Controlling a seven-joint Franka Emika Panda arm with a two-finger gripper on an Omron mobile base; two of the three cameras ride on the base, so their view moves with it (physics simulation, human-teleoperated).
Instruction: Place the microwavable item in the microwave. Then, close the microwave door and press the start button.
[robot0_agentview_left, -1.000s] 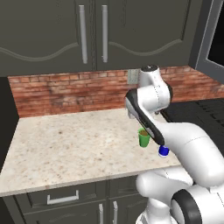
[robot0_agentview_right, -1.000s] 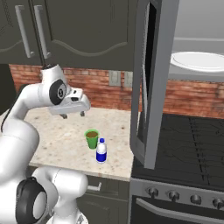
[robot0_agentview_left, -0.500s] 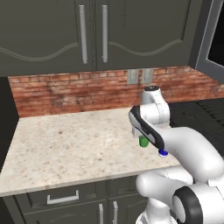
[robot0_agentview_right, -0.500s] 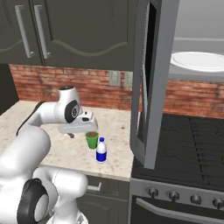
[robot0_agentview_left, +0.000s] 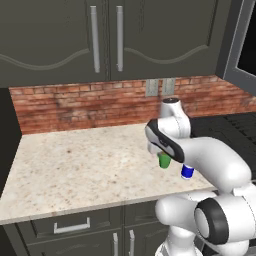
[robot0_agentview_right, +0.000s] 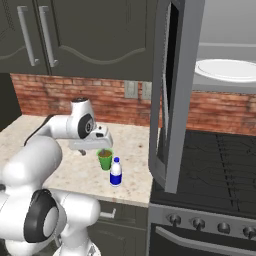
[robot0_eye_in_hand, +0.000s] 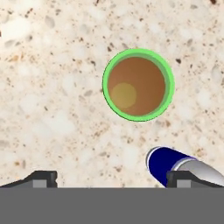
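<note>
Hovering over the cup (robot0_eye_in_hand: 138, 84) on the counter (robot0_agentview_left: 75, 170), the wide-open, empty gripper (robot0_eye_in_hand: 111, 178) risks toppling the bottle (robot0_eye_in_hand: 175, 166) just beside it if a fingertip (robot0_eye_in_hand: 181, 178) descends there.

No legible text, brand, number or sign is found anywhere. The blue label band on the small blue-capped bottle (robot0_agentview_right: 116, 172) is seen as plain colour, with no lettering that can be made out. The small bright green tapered cup (robot0_eye_in_hand: 138, 85) is unmarked, and the round grey knobs on the dark stove front (robot0_agentview_right: 200, 225) carry no readable markings.
</note>
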